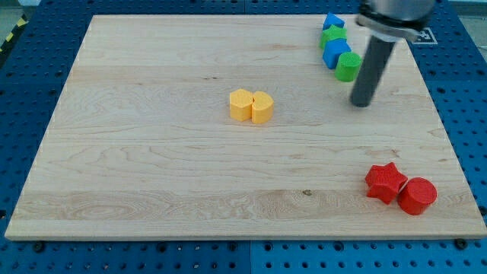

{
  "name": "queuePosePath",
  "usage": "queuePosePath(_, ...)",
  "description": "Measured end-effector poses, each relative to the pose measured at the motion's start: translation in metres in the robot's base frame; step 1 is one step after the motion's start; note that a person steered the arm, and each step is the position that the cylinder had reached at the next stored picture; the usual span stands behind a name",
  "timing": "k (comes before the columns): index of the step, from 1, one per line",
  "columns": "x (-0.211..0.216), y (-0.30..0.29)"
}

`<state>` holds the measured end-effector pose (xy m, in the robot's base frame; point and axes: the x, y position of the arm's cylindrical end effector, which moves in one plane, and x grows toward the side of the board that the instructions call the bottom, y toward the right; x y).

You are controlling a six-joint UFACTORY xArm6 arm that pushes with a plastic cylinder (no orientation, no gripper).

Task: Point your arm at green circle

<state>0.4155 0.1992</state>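
1. Blocks sit in three little groups on the wooden surface (pixel 152 152).
2. My tip (pixel 361 103) is in the upper right of the frame. It is moving low over the wood, just below and to the right of the green circle (pixel 348 67).
3. I have no fingers at all, only a dark rod, so nothing can open, close or grip.
4. The green circle is the lowest block in a small row at the upper right. Above it come a blue block (pixel 335 52), a green block (pixel 332 35) and another blue block (pixel 332 21). I cannot tell their shapes well.
5. Two yellow blocks (pixel 251 106) touch each other near the middle, well apart from my tip.
6. A red star (pixel 385 183) and a red circle (pixel 417 195) sit side by side at the lower right.
7. I think the job is almost done. My tip is very near the green circle but not touching it. A tiny move up and left would bring it right beside.
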Motion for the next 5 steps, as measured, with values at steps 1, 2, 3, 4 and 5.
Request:
queuePosePath(1, 0.0, 0.044)
queuePosePath(2, -0.026, 0.046)
queuePosePath(3, -0.062, 0.04)
queuePosePath(4, -0.062, 0.04)
queuePosePath(5, -0.062, 0.021)
